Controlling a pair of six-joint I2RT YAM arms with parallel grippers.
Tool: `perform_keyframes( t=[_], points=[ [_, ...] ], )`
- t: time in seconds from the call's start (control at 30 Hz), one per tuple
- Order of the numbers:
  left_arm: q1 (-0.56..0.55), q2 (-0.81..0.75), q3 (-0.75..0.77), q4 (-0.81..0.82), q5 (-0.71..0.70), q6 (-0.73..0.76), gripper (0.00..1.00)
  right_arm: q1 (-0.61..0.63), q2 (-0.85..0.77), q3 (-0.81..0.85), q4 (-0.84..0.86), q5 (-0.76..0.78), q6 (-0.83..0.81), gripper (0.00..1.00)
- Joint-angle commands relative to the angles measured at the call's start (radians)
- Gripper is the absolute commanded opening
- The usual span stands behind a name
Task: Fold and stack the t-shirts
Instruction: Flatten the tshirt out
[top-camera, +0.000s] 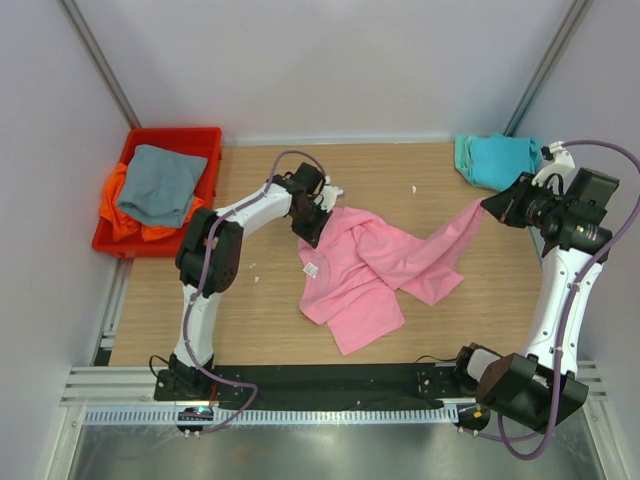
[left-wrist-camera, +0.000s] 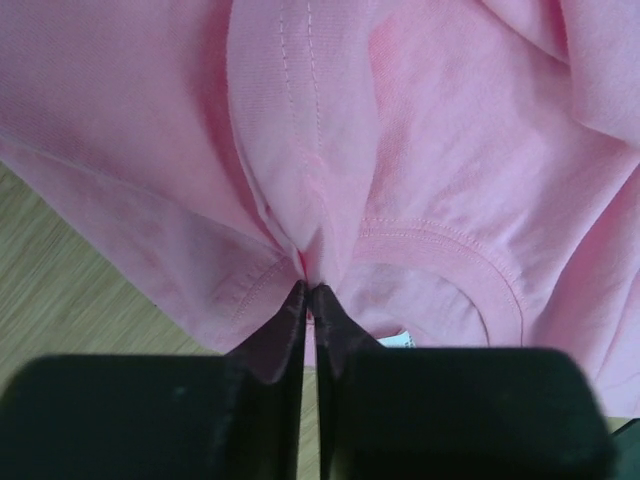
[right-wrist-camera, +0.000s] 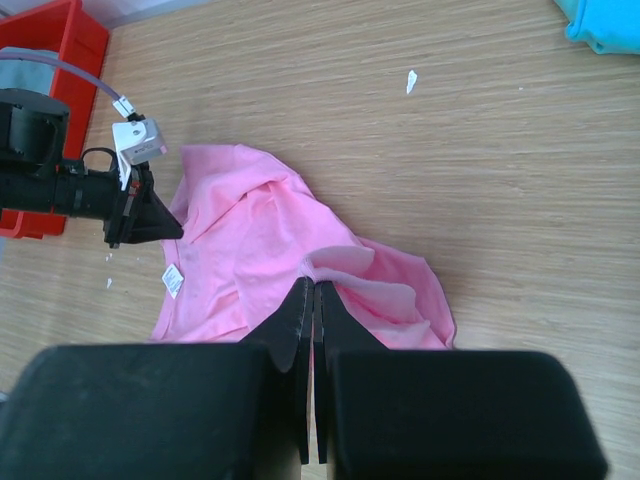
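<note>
- While both arms grip the pink t-shirt, note where it lies: crumpled mid-table, between the two grippers.
- Left gripper: jaws pressed together on a fold of pink cloth just beside the collar. The wrist view shows the fabric pinched right at the tips.
- Right gripper: jaws pressed together on an edge of the same shirt (sleeve or hem, cannot tell). It is raised off the table, and a band of cloth runs taut up to it.
- Key relation: the shirt's long axis runs left to right between your two grips. The bulk sags nearer the left arm and toward the near edge.
- Judgement: the next move is a spread. Draw the grips apart along that axis to flatten the cloth before any fold. The thin left pinch may slip.
- Teal t-shirt: far right corner, just behind the right gripper.
- Grey t-shirt lies on the orange t-shirt in the red bin, far left. Neither is stacked yet.
</note>
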Motion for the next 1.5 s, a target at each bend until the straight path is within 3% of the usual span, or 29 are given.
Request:
perform_keyframes(
  t=[0.0, 0.43, 0.6, 0.7, 0.8, 0.93, 1.03, 1.17, 1.47],
  points=[
    [0.002, -0.021, 0.006, 0.014, 0.022, 0.016, 0.01, -0.002, -0.007, 0.007, 0.042, 0.008, -0.008, 0.01],
    [0.017, -0.348, 0.116, -0.098, -0.082, 0.109, 0.00, -0.002, 0.174, 0.145, 0.128, 0.076, 0.000, 0.01],
    [0.021, -0.593, -0.012, 0.073, -0.258, 0.085, 0.00, 0.030, 0.192, 0.110, 0.316, 0.171, 0.092, 0.01],
    [0.029, -0.710, -0.078, 0.156, -0.329, 0.085, 0.00, 0.106, 0.157, 0.069, 0.424, 0.309, 0.080, 0.01],
    [0.047, -0.777, -0.065, 0.150, -0.375, 0.092, 0.00, 0.134, 0.128, 0.091, 0.456, 0.367, 0.098, 0.01],
    [0.083, -0.816, 0.004, 0.109, -0.402, 0.123, 0.00, 0.137, 0.053, 0.136, 0.495, 0.407, 0.126, 0.01],
    [0.084, -0.840, 0.066, 0.078, -0.418, 0.143, 0.00, 0.136, 0.031, 0.228, 0.418, 0.372, 0.129, 0.01],
    [0.086, -0.883, 0.126, 0.060, -0.415, 0.151, 0.00, 0.137, -0.007, 0.210, 0.420, 0.331, 0.166, 0.01],
    [0.089, -0.911, 0.225, 0.074, -0.412, 0.249, 0.00, 0.136, -0.071, 0.257, 0.362, 0.323, -0.015, 0.01]
  ],
)
